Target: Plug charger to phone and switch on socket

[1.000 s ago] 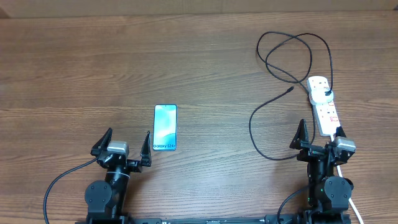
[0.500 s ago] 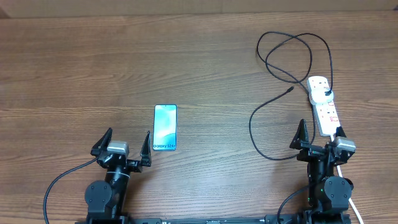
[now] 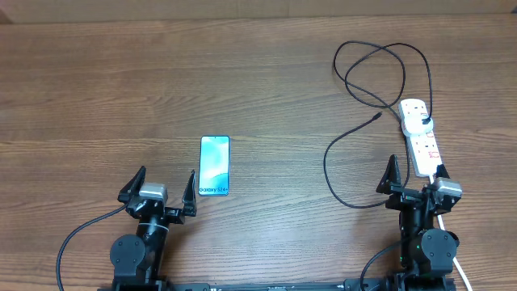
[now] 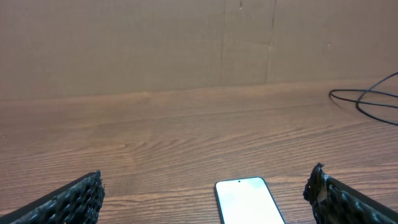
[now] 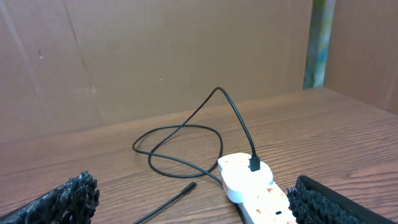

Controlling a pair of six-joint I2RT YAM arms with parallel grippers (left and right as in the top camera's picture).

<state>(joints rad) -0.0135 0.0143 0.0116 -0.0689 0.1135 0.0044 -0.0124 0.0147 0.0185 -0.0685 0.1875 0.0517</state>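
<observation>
Both arms low at near edge of table (image 3: 242,81); L gripper (image 3: 161,187) & R gripper (image 3: 417,179) jaws wide, empty. The phone (image 3: 215,166) lies face-up just ahead of L, the socket (image 3: 422,136) w/ charger (image 3: 326,166) plugged in ahead of R; socket's near end visible between R gripper's fingers, switch state unreadable

1. Overhead view: bright, even, diffuse light over the wooden table (image 3: 258,81); shadows are faint and short, with no glare.
2. Left wrist view: dimmer and warmer; the phone (image 4: 249,202) screen is blown out to blank white.
3. Right wrist view: the socket (image 5: 264,210) is sharp; the upper right background is blurred.
</observation>
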